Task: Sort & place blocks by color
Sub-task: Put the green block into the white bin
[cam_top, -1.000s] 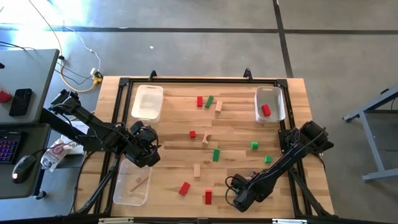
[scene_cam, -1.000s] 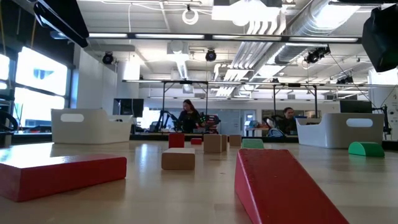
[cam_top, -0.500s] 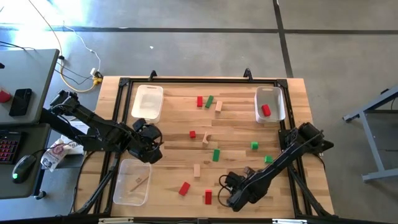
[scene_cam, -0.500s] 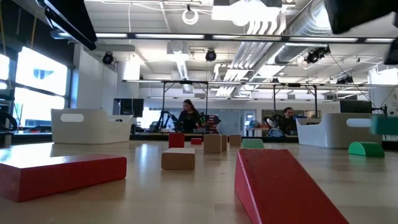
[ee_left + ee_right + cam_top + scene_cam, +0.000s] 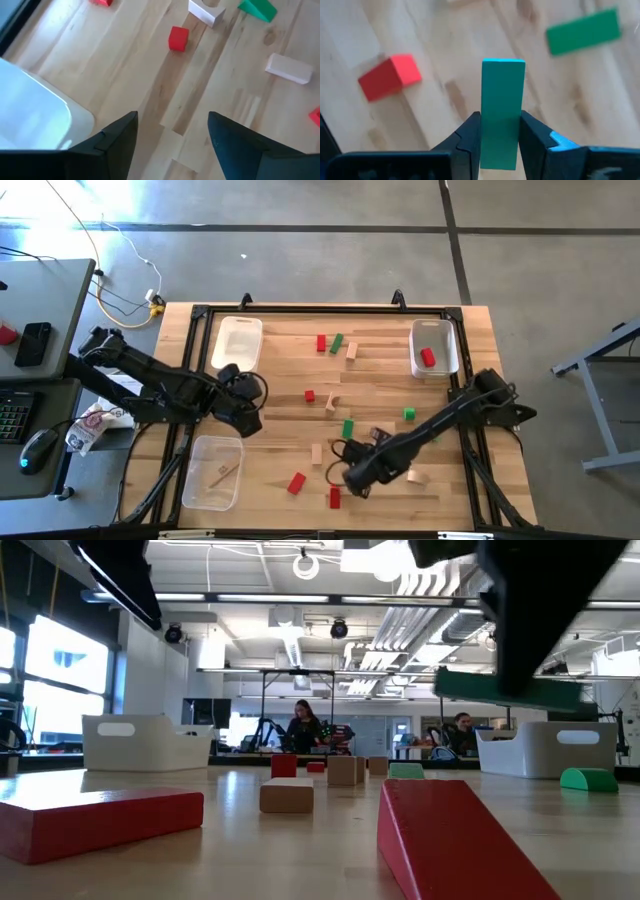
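Across the middle of the high view lies the wooden surface [image 5: 380, 350], framed by a dark rail, with grey concrete floor all round it. Near the lower centre of the frame, the right hand [image 5: 352, 477] is clamped on a teal-green block [image 5: 502, 110] and holds it above the boards; in the right wrist view the block stands upright between the two dark fingers [image 5: 536, 130], with a red block [image 5: 390, 76] and a green block [image 5: 583, 31] lying on the wood beyond. The left hand [image 5: 243, 402] hovers at centre left with its fingers spread wide and nothing between them. A white bin [image 5: 237, 345] sits at the upper left of the surface, a second white bin [image 5: 434, 348] holding a red piece at the upper right, and a clear bin [image 5: 213, 472] at the lower left. At the left edge of the frame a desk [image 5: 40, 310] carries a phone. The low view looks into an open workshop with ceiling ducts, where a person [image 5: 302, 727] is seated far behind the scattered blocks.
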`<action>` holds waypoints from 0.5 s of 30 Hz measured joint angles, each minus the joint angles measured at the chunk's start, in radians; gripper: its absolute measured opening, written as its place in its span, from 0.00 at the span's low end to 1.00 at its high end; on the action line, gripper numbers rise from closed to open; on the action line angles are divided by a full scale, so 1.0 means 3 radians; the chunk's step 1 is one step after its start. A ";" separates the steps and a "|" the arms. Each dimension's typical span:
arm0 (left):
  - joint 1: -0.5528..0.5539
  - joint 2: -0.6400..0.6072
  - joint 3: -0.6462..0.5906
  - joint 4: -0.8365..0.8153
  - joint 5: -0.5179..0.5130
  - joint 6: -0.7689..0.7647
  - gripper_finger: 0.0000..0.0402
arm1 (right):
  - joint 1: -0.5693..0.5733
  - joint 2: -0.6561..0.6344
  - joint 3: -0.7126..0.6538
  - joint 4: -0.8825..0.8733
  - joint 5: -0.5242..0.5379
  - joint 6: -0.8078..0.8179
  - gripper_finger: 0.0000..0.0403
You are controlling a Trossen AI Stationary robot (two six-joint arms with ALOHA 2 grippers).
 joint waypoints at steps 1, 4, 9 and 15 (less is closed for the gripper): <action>0.0020 0.0000 0.0000 0.0002 -0.0002 0.0075 0.57 | -0.0050 -0.0001 0.0029 -0.0005 0.0001 -0.0097 0.20; 0.0067 0.0000 -0.0001 0.0071 -0.0084 0.0307 0.57 | -0.0202 -0.0004 0.0135 -0.0051 0.0003 -0.0397 0.20; 0.0101 0.0000 -0.0001 0.0303 -0.0125 0.0682 0.57 | -0.0439 -0.0005 0.0371 -0.0211 0.0047 -0.0835 0.20; 0.0154 0.0000 0.0000 0.0651 -0.0146 0.1193 0.57 | -0.0659 -0.0008 0.0625 -0.0302 0.0110 -0.1345 0.20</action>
